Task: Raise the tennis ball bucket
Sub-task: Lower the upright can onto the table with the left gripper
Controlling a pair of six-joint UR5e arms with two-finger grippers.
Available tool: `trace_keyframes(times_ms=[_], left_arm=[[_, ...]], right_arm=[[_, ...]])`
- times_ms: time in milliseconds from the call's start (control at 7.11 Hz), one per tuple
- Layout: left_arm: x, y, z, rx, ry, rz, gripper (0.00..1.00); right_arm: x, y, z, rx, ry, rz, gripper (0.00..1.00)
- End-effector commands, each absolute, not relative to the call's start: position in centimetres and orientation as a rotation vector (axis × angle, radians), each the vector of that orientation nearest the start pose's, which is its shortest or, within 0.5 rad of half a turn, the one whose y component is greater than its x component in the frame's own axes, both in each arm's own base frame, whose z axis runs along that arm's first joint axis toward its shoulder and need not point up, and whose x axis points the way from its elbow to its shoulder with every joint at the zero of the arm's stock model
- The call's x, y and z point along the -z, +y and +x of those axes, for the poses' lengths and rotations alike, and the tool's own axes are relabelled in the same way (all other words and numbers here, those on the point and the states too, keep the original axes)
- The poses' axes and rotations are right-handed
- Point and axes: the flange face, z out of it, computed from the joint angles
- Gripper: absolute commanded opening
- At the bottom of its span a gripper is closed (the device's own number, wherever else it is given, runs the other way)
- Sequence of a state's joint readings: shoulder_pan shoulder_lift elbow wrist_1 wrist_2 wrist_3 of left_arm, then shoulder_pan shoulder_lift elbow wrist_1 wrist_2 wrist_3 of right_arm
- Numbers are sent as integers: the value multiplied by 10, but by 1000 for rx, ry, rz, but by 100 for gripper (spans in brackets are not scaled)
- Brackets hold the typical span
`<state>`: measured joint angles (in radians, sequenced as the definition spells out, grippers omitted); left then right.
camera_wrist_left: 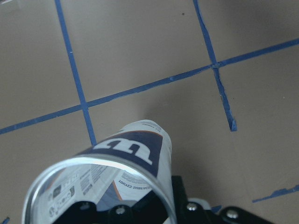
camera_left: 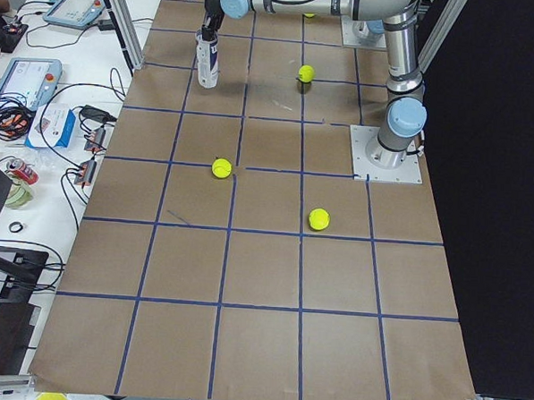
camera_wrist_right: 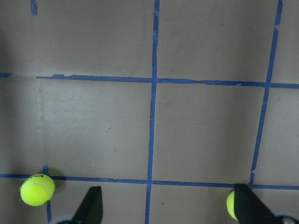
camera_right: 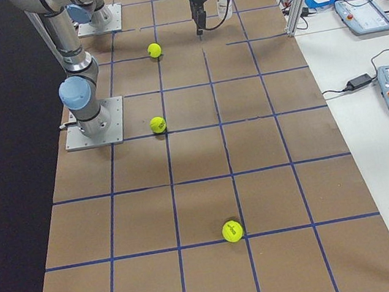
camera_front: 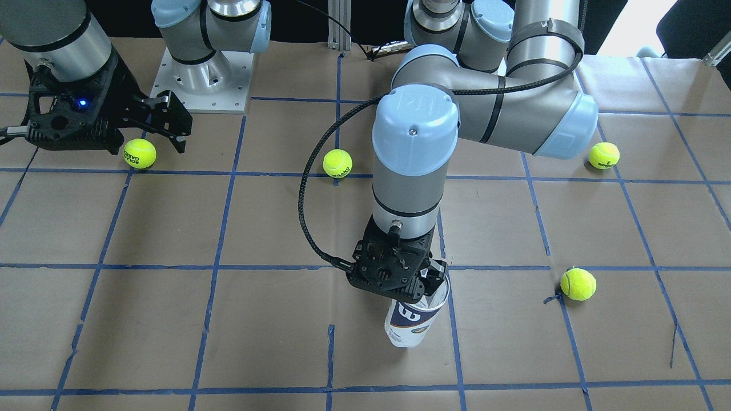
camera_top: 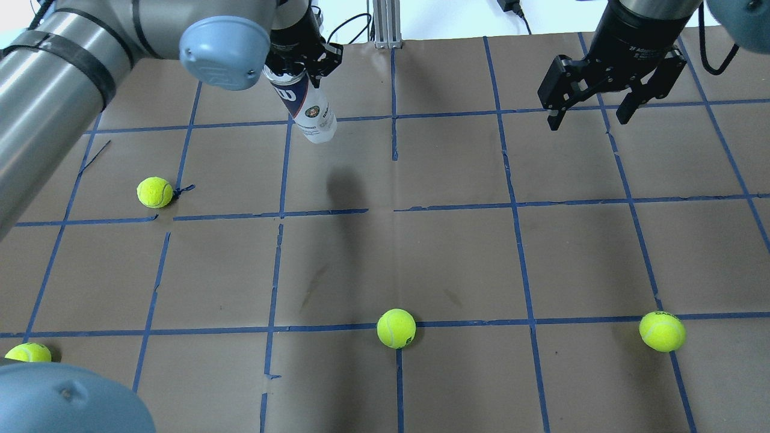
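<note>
Grasp on the tennis ball bucket (camera_top: 307, 111), read across the overhead view from left to right. At 9 o'clock on the table (camera_top: 457, 252) lies a loose tennis ball (camera_top: 154, 192), well apart from the work. At 11 o'clock the left gripper (camera_top: 299, 71) points down with its jaws closed on the open rim of the bucket. The left wrist view looks into the mouth of the can, with its navy label and white W in sight, and shows black gripper parts against the rim. The bucket hangs below the fingers. It looks slanted in the overhead view yet near upright in the side view from the left, so we do not settle its tilt. Nor can we tell for certain whether its base is clear of the paper. At 6 o'clock a second ball (camera_top: 396, 328) sits by a tape crossing, and at 5 o'clock a third (camera_top: 662, 331). At 1 o'clock the right gripper (camera_top: 588, 119) hovers with jaws spread wide and nothing between them, well apart from the bucket.

We judge the step in hand to be setting the bucket down. A pinch on a thin plastic wall is a small hold on a long body. We would therefore lower the wrist straight down and slowly, since a sideways jerk could let the can pivot or slip from the fingers. We would squeeze no harder than needed, because the rim may buckle. The right arm has no part here and is best left where it is.
</note>
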<state>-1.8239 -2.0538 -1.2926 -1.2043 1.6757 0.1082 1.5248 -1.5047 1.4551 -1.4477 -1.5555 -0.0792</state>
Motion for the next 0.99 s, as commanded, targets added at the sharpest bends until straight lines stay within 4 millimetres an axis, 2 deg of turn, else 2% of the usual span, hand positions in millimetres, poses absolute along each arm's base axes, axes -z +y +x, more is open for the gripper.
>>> trace_keyframes(times_ms=[0, 281, 563, 704, 844], left_arm=[[-357, -649, -300, 221, 2984, 568, 1], [-359, -648, -300, 218, 2988, 567, 9], [-343, -654, -302, 190, 2987, 573, 9], [-336, -654, -302, 174, 2987, 574, 9], [-336, -655, -302, 178, 2985, 573, 24]], right_arm=[[-500, -517, 112, -109, 3120, -33, 100], [-499, -517, 112, -113, 3120, -35, 100], [-500, -516, 113, -114, 3120, -21, 100], [-501, -516, 113, -112, 3117, 46, 100], [-503, -516, 113, -107, 3119, 70, 100]])
